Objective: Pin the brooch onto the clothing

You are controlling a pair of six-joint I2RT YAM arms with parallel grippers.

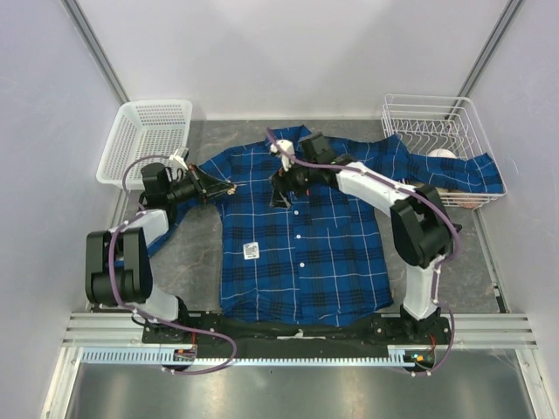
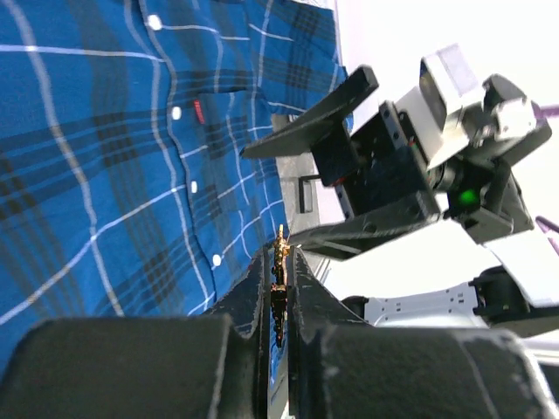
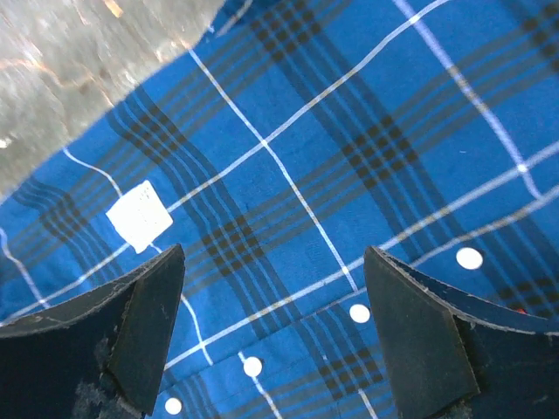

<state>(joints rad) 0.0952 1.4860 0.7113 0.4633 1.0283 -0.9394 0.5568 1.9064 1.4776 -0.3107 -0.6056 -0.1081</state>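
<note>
Left pincer (image 2: 279, 266) is clamped tight on the brooch (image 2: 279, 249). I see the gold piece edge-on between the fingertips, poised at the left-hand shoulder of the clothing (image 1: 306, 253). It doesn't touch the cloth.

Right pincer (image 3: 272, 255) is spread wide with nothing between the jaws. It hovers over the button row just below the collar.

Shirt lies front-up and spread out on the tabletop (image 1: 188, 253). White tag (image 3: 138, 215) is on the lower front. One sleeve trails into the wire basket (image 1: 432, 131).
</note>
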